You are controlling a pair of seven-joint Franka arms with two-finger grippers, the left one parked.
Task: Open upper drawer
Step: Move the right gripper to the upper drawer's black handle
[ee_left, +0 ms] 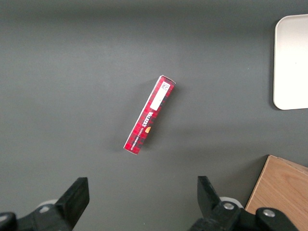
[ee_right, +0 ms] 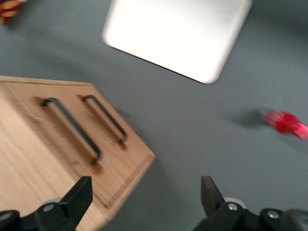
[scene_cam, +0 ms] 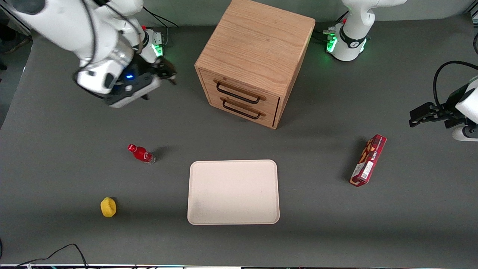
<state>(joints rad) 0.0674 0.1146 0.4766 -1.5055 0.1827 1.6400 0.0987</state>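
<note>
Claw (ee_right: 144,204) spread; upper drawer (scene_cam: 239,90) flush.

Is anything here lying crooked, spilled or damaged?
Nothing is spilled or broken. The cabinet stands turned at an angle to the table edge, both drawers shut. The open gripper hangs beside it, apart from the upper drawer.

Red tartan box (ee_left: 148,116), brand possibly "Walkers" along its side, white label unreadable, gripper (scene_cam: 164,73) unmarked
</note>
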